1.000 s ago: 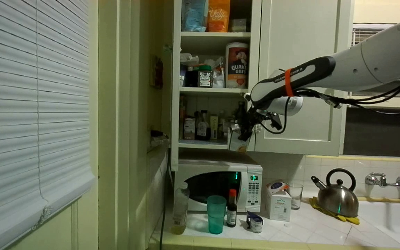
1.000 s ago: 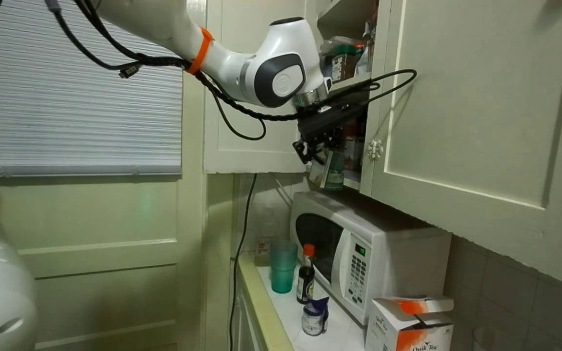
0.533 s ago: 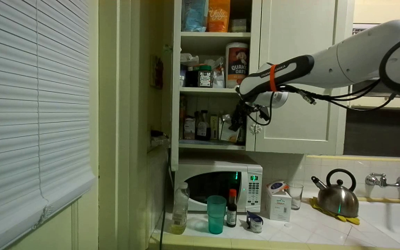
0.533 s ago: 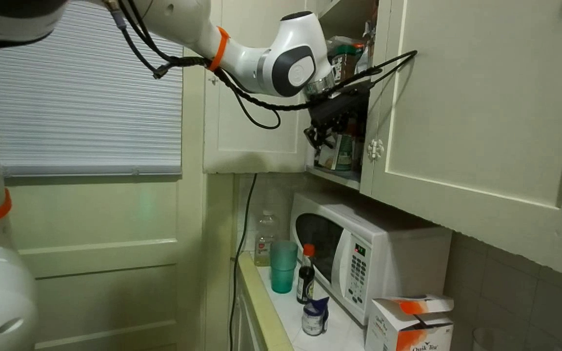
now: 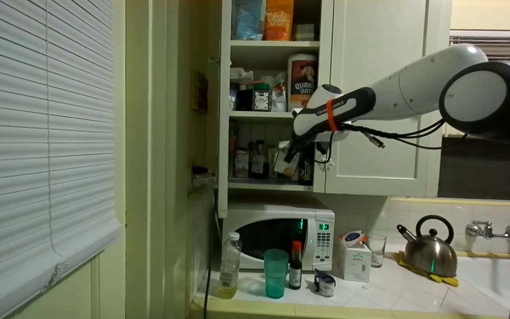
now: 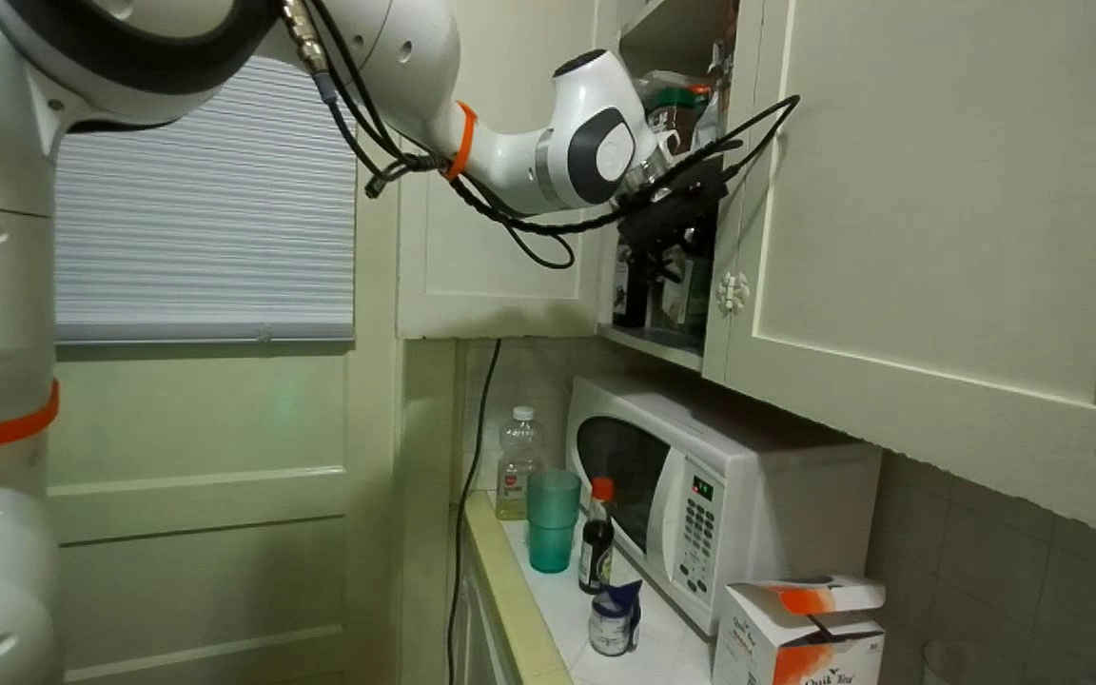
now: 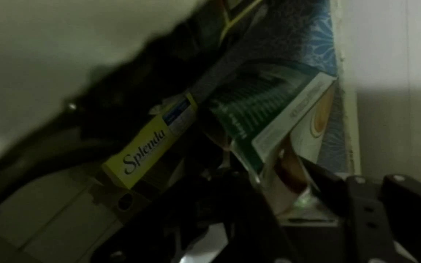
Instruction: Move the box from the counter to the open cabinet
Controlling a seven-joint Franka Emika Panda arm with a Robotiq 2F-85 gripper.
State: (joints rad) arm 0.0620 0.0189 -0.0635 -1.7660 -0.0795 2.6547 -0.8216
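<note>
- Box (image 5: 285, 166): since moved into cabinet (image 5: 272, 187), tilted there.
- Cabinet: also dark bottles (image 5: 259, 166), Splenda carton (image 7: 148, 142).
- My claw (image 7: 276, 177): part-closed, gripping box.
- My arm (image 5: 352, 106): sloped toward cabinet.

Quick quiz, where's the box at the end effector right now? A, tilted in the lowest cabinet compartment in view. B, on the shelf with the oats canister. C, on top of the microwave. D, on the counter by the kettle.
A: in an exterior view the box slants at the end effector, below the shelf bearing the oats canister; the wrist view shows it over the blue liner.
</note>
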